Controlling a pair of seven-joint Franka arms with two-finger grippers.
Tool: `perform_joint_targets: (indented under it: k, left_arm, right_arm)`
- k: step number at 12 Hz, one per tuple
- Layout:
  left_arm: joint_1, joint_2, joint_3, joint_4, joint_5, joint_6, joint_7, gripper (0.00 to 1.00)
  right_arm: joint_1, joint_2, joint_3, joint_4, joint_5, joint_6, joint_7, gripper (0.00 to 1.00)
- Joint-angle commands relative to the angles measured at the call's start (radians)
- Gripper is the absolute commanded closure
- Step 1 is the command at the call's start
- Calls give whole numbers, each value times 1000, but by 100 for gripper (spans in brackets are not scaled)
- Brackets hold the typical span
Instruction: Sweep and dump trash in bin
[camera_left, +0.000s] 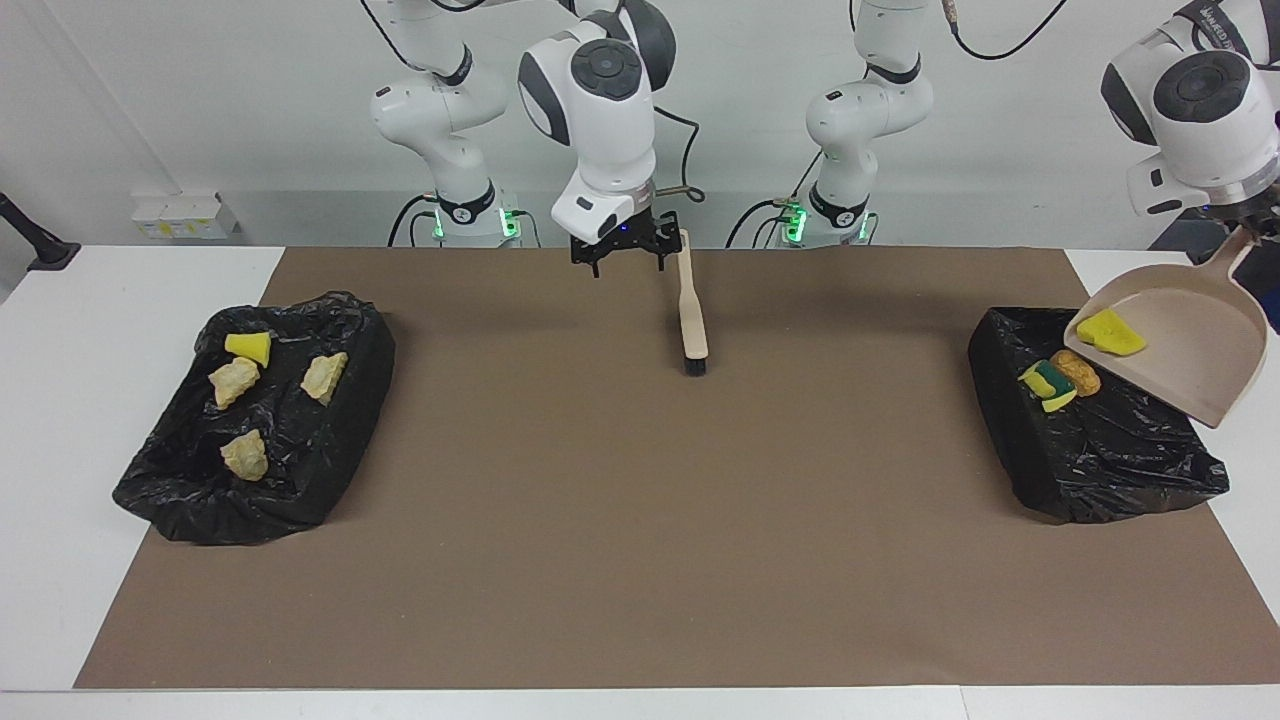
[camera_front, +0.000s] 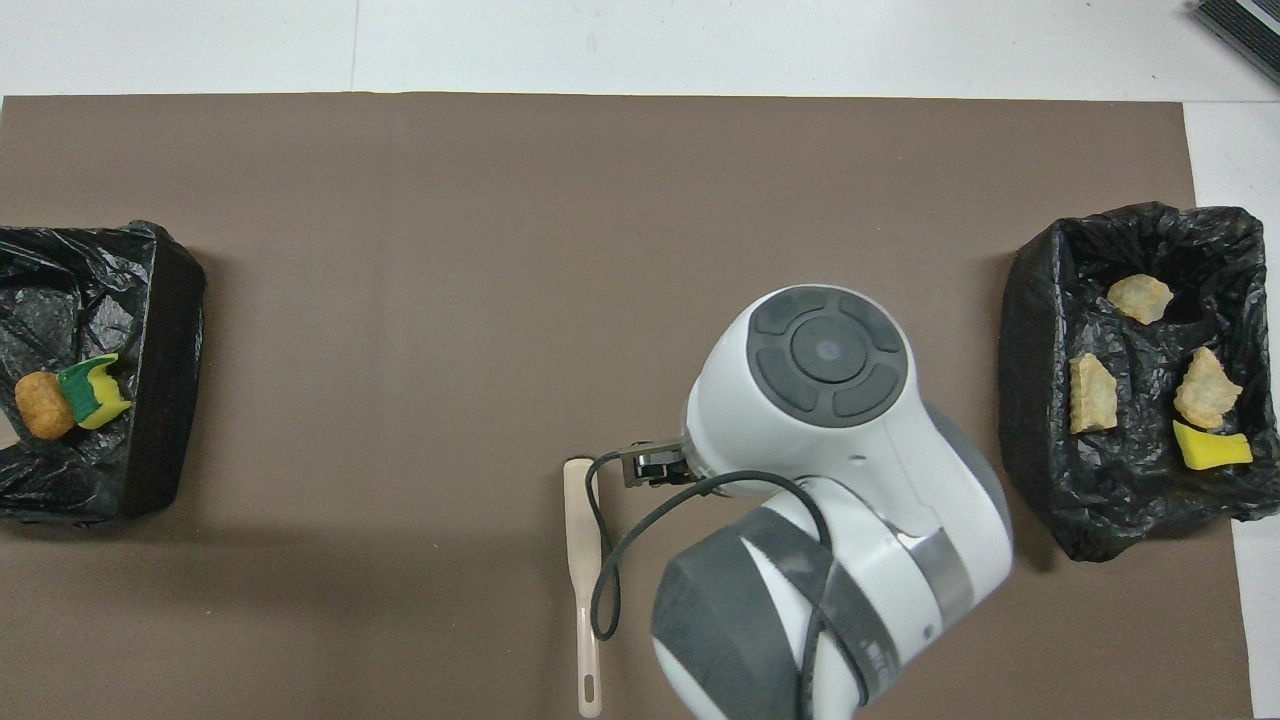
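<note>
Facing view first. Left gripper (camera_left: 1248, 222) up at the left arm's end of the table, clamped on the handle of the beige dustpan (camera_left: 1190, 350), held tilted over the black-lined bin (camera_left: 1100, 450) there. One yellow sponge piece (camera_left: 1110, 334) sitting at the pan's lower lip. Another yellow-and-green sponge piece (camera_left: 1046, 385) and the golden-brown nugget (camera_left: 1078, 371) lying in that bin, touching each other. Right gripper (camera_left: 625, 250) hanging high over the middle of the mat, fingers spread wide, nothing in them, just beside the brush (camera_left: 691, 315). Brush flat on the brown mat (camera_left: 640, 520), bristles pointing away from the robots. Second bin (camera_left: 260, 430) at the right arm's end: one yellow sponge wedge (camera_left: 248, 347) plus three pale bread-like chunks (camera_left: 234, 381).

Overhead view next. Right arm's big white wrist covering its own gripper. Brush handle (camera_front: 580, 570) lying beside it on the mat. Nugget (camera_front: 43, 406) and green-yellow sponge (camera_front: 93, 392) side by side in the bin at the left arm's end. Dustpan and left gripper out of sight here. Other bin (camera_front: 1040, 400): three bread chunks (camera_front: 1092, 394) and a yellow wedge (camera_front: 1211, 448).
</note>
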Motion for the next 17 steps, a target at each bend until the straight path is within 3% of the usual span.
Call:
perform_joint_targets:
  k: [1,9,12,16,17]
  left_arm:
    - [-80,31,10,56,100,-33,-1,100]
    - [-92,25,5,25,103,32,-17,100]
    - [-94,31,7,62,106,-7,-6,100]
    - [-153,38,7,91,144,-83,-9,100]
    - [-160,38,7,96,206,-127,-7,100]
  right_arm:
    - [-82,4,9,14,-38,-22,-111,0]
    - [-329,-53,5,87,-158,-51,-476,0]
    - [-433,-56,6,138,-222,-94,-501,0]
    - [-535,-56,0,201,-189,-187,-447,0]
    - [-542,-58,-29,201,-135,-198,-434,0]
